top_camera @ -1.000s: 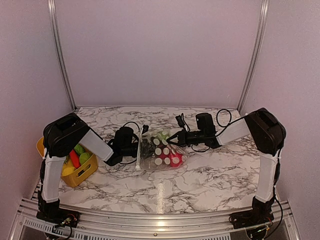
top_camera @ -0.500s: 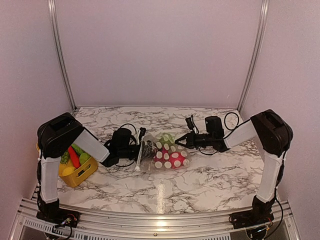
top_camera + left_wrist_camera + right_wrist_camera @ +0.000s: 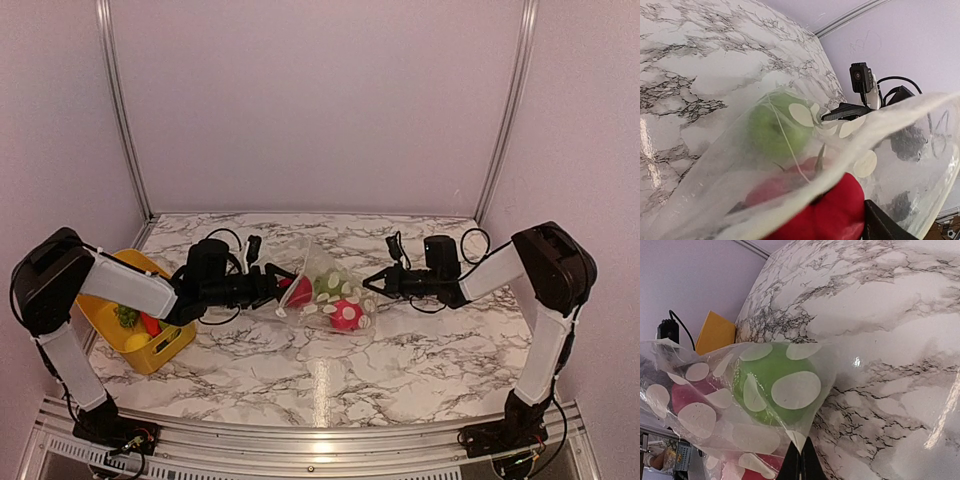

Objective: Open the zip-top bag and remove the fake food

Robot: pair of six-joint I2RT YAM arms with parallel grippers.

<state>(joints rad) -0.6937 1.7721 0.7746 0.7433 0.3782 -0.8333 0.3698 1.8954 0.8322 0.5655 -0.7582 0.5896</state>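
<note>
The polka-dotted zip-top bag (image 3: 335, 300) lies in the middle of the marble table (image 3: 400, 350), drawn out between the two arms. The right gripper (image 3: 370, 285), jaws pinched fully together, clamps the bag's right-hand corner, the film gathered at its tips. At the bag's mouth, the left gripper (image 3: 280, 290) has its jaws closed around a red piece (image 3: 299, 291) of fake food. A green fruit (image 3: 328, 284) and a second red toy (image 3: 347, 316) lie inside, behind the pale dots. A yellow basket (image 3: 165, 350) holding more toys stands near the table's left edge.
</note>
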